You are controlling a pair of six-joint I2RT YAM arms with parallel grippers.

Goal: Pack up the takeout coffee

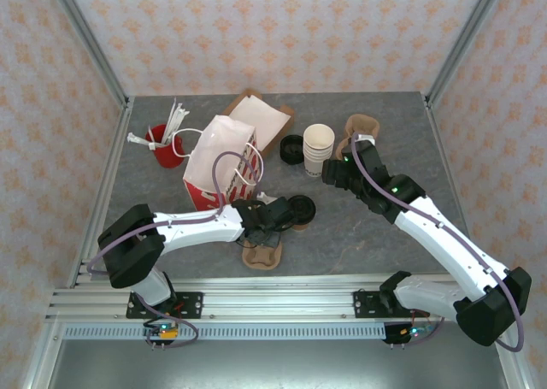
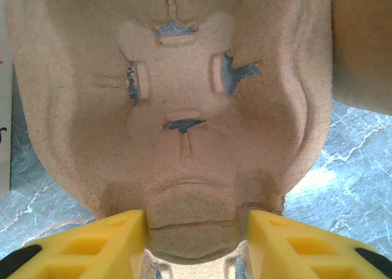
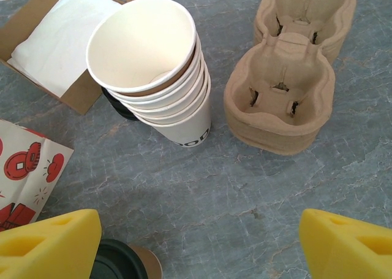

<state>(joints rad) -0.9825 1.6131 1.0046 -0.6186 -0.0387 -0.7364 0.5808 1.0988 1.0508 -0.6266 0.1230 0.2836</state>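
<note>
The carrier (image 2: 184, 95) is pinched, the coffee (image 1: 300, 209) stands outside it.
The left gripper (image 2: 196, 222) seems pressed on the carrier's narrow neck; the right gripper (image 3: 196, 245) is spread, empty, above the surface (image 3: 245, 187). The coffee is just beside the carrier — dragging or tilting the soft pulp could knock it over.

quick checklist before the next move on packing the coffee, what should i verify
1. Lid on the coffee: ok, the black lid is on.
2. Tray pocket in front of the left wrist empty: ok.
3. Left gripper fingers either side of the tray's narrow neck: ok. Firm hold: cannot tell.
4. Right gripper open with nothing in it: ok.
5. Bag standing upright: ok.
</note>
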